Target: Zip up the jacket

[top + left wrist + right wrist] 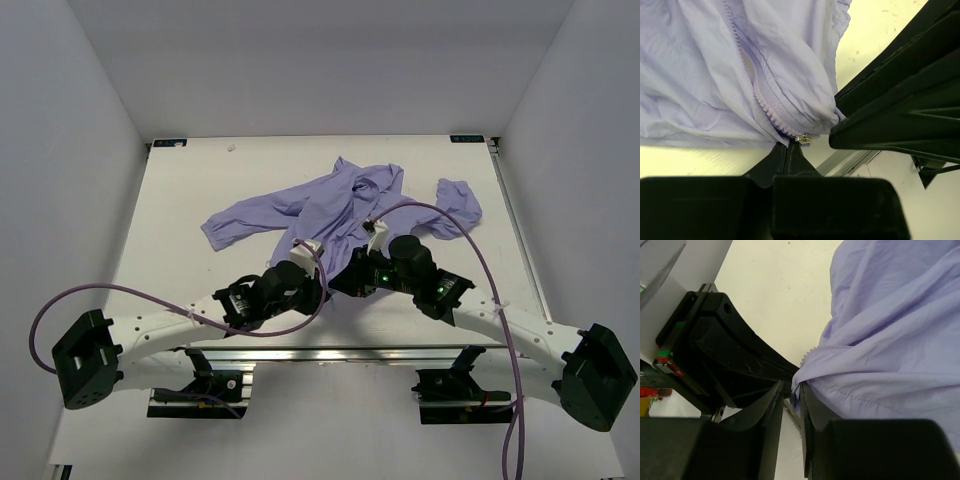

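the jacket (330,205) lies crumpled at the centre of the top view, my left gripper (788,151) pinched on its hem below the zipper slider (802,138), my right gripper (793,396) slightly open at its edge alongside.

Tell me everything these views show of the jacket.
The jacket is thin, wrinkled lavender fabric. It lies crumpled on the white table, with one sleeve stretched out to the left and the other sleeve bunched to the right. Its pale-toothed zipper runs down to a small metal slider at the hem. The left gripper is closed at that zipper end, and the right gripper is slightly open at the hem beside it.
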